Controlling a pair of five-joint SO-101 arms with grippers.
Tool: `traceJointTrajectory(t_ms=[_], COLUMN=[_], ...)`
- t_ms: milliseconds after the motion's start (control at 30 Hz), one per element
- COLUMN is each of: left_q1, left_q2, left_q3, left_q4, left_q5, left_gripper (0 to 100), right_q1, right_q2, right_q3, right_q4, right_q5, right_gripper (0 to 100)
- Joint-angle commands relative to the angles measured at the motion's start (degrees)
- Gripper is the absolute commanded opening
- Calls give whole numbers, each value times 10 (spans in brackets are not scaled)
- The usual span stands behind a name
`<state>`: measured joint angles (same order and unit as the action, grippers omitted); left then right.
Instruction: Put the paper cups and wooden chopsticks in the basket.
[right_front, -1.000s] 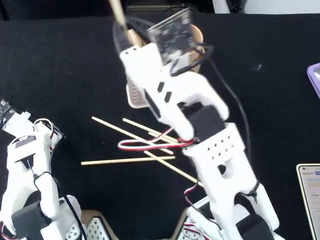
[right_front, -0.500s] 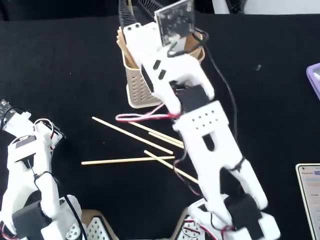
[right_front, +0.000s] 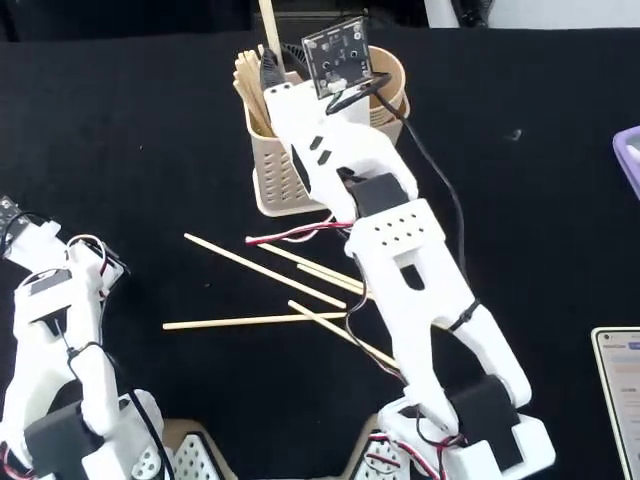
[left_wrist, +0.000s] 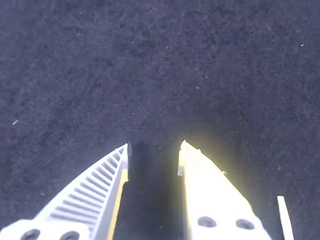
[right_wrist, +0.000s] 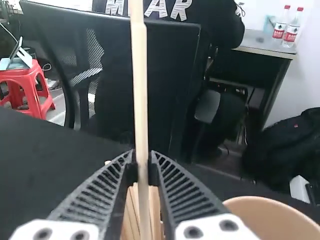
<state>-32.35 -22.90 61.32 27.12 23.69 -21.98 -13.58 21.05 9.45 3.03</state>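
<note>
Right wrist view has the right claw (right_wrist: 142, 159) clamped on an upright chopstick (right_wrist: 139, 75) above the basket (right_front: 275, 190), which stands far on the table (right_front: 120, 140) with sticks (right_front: 250, 90) and a cup (right_front: 398, 82) in it. Loose chopsticks (right_front: 255, 321) lie nearer, mid-table; the left claw (left_wrist: 152, 150), fingers apart, hangs at the near left

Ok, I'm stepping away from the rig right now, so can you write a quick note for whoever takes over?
Right gripper: shut on one chopstick, held upright over the basket.
Left gripper: open, nothing in it, low over the black cloth.
Done: a bundle of chopsticks stands in the basket; a paper cup seems to sit in it too.
Left: drop the held chopstick in, then collect the loose chopsticks lying on the cloth, at least four.
</note>
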Motion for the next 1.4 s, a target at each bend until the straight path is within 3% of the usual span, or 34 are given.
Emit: traceJointTrajectory(t_ms=[0, 100, 300, 433, 567, 667, 767, 900, 1033, 1200, 1367], left_q1=[-2, -1, 0, 1, 1, 12, 65, 189, 330, 479, 567], left_q2=[-2, -2, -2, -2, -3, -2, 4, 5, 4, -2, -2], left_q3=[-31, -31, -31, -31, -47, -95, -152, -198, -205, -214, -233], left_q4=[-5, -5, -5, -5, 4, 59, 132, 229, 329, 401, 425], left_q5=[4, 4, 4, 4, -23, -50, -110, -284, -462, -483, -482], left_gripper=[166, 166, 166, 166, 166, 166, 170, 170, 170, 170, 171], right_q1=[4, -4, -3, 2, 54, 132, 215, 305, 377, 411, 421], right_q2=[-5, -13, -93, -187, -295, -378, -459, -567, -673, -776, -839], right_q3=[-8, -25, -70, -74, -44, 2, 75, 213, 362, 519, 625], right_q4=[23, 55, 123, 228, 387, 482, 539, 564, 562, 544, 523], right_q5=[-1, -3, 0, 0, 1, 1, 17, 84, 102, 102, 100], right_gripper=[64, 152, 127, 124, 124, 125, 126, 126, 126, 126, 125])
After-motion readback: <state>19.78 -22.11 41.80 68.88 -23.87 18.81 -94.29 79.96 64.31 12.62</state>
